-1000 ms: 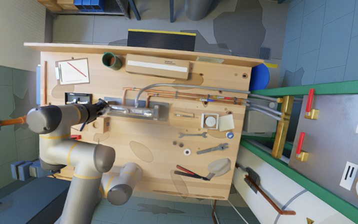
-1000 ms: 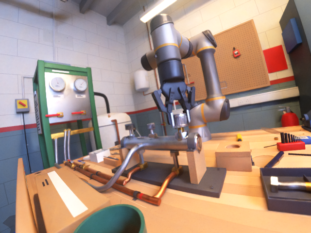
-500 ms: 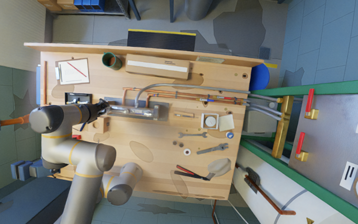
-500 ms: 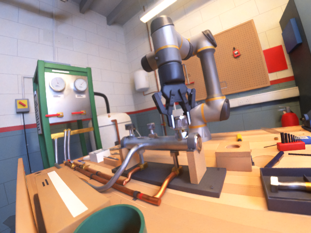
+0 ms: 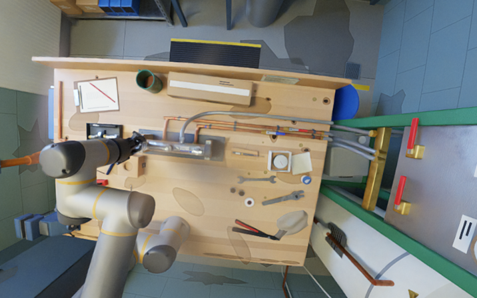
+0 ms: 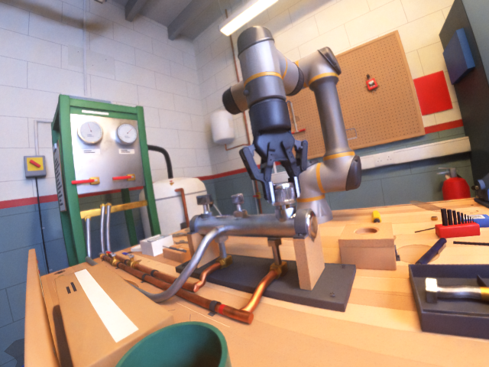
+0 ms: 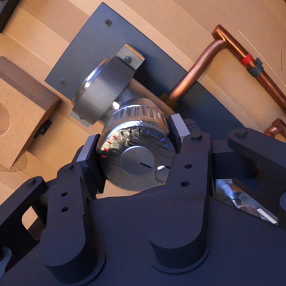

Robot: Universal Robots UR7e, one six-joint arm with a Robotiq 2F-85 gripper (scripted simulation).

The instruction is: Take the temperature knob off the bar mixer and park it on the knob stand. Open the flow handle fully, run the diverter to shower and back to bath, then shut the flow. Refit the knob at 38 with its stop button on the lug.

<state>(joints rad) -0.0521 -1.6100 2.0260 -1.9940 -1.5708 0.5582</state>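
Observation:
The chrome temperature knob (image 7: pixel 136 157) (image 6: pixel 285 196) has a ribbed rim, red and blue scale ticks, a centre cap with a black line and a small round stop button near its edge. It sits just above the near end of the bar mixer (image 6: pixel 252 224) (image 5: pixel 177 147), which rests on wooden blocks over a dark base plate. The wooden knob stand (image 6: pixel 367 245) (image 5: pixel 131 166), a block with a round hole on top, lies beside that end. Two small handles (image 6: pixel 221 202) stand up further along the mixer body. My gripper (image 7: pixel 132 144) (image 6: pixel 283 194) (image 5: pixel 140 141) points straight down and is clamped on the knob.
Behind the bench stands a green test rig (image 6: pixel 103 166) with gauges and red levers. Copper pipes (image 6: pixel 185 288) and a grey hose run from the mixer. A cardboard box (image 6: pixel 102 312), a green cup (image 6: pixel 177 347), a dark tool tray (image 6: pixel 450 296) and a red hex-key holder (image 6: pixel 456 225) lie around.

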